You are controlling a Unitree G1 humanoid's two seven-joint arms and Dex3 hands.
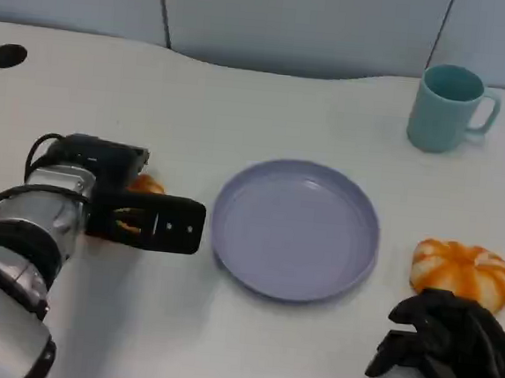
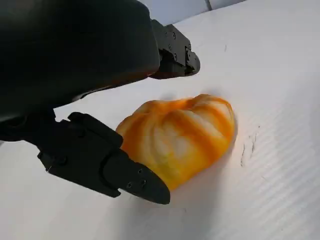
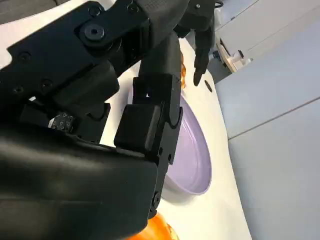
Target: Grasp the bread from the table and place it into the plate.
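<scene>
An orange-and-white striped bread [image 1: 147,182] [image 2: 180,136] lies on the white table left of the lilac plate [image 1: 293,285] [image 3: 194,160]. My left hand [image 1: 148,221] [image 2: 100,100] reaches over it. Its fingers stand apart on either side of the bread. One fingertip [image 2: 142,182] lies against the bread's near side, and the other finger [image 2: 172,52] is off it. A second bread of the same kind [image 1: 462,271] [image 3: 159,231] sits right of the plate. My right hand [image 1: 450,352] [image 3: 150,75] hovers just in front of it, fingers loosely bent and holding nothing.
A teal mug [image 1: 448,107] stands at the back right. Black round holes [image 1: 7,55] mark the table's far corners. Grey wall panels close off the back edge. Bare table lies in front of the plate.
</scene>
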